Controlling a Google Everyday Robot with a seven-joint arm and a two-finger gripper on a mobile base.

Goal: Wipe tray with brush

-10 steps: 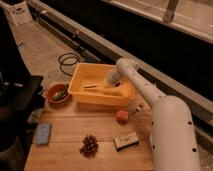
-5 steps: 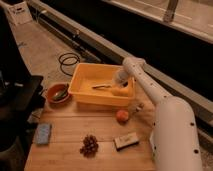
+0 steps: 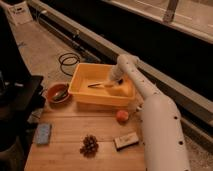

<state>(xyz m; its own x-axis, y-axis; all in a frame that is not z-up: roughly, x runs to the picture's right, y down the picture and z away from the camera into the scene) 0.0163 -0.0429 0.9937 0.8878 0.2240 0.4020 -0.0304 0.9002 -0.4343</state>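
Tray [image 3: 80,90]: large yellow-orange tub at the far end of the wooden table [image 3: 70,142], right of a round orange-red bowl [image 3: 58,93].
Brush [image 3: 99,85]: slim, pale handle with dark tip pointing left, lying across the inside of the tray; its right end meets the gripper.
Gripper [image 3: 113,84]: lowered inside the tray at its right half, at the handle end of the brush; the fingers are closed.
Arm [image 3: 155,120]: white, reaching in from the right.
Also on the table: blue sponge [image 3: 43,133], pine cone [image 3: 89,144], small orange fruit [image 3: 122,116], pale tan block [image 3: 125,141].
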